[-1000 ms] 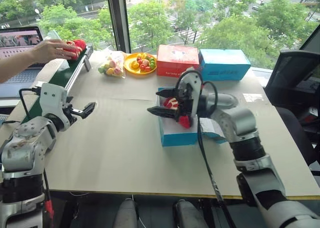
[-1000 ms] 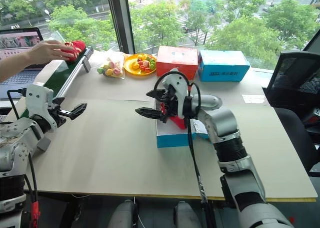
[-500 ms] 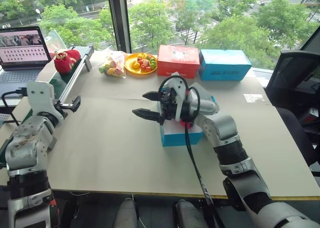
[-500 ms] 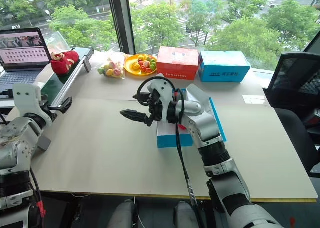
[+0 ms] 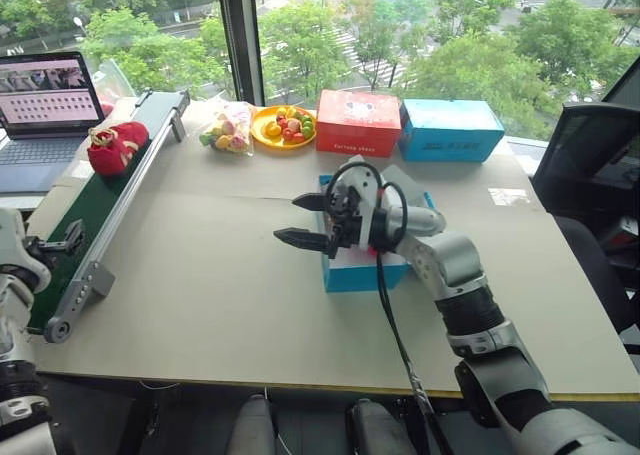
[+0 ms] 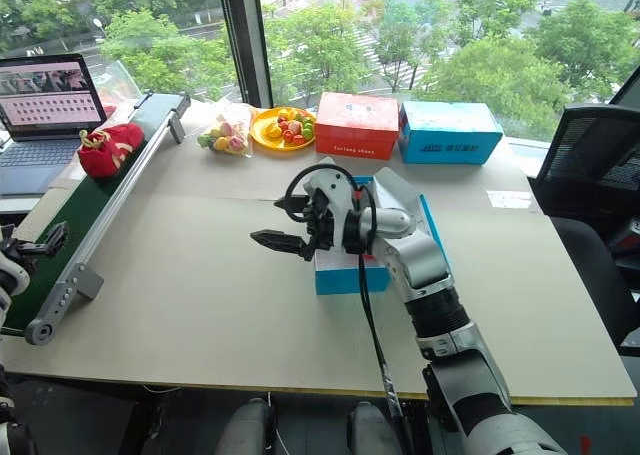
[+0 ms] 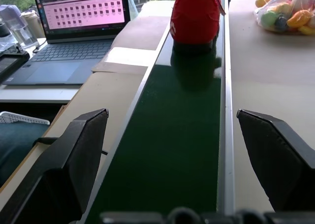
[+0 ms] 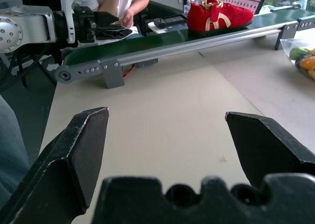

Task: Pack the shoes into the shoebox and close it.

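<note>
The small bright red shoe [image 5: 112, 147] rides the green conveyor belt [image 5: 70, 220]; the left gripper [image 7: 187, 160], jaws apart, waits downstream; mistimed closing could knock it off; the right gripper [image 5: 308, 221] gapes empty beside the blue cardboard shoebox [image 5: 360, 271].

The right arm covers most of the shoebox [image 5: 352, 271], so its inside is hidden. The left pincer [image 5: 62, 241] sits at the frame's edge. The lettering on the light-blue box [image 5: 450, 130] is too small to read.

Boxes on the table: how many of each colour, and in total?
Red: 1, the red box by the window.
Blue: 2, the shoebox mid-table and the light-blue box beside the red one.
Total: 3.
</note>
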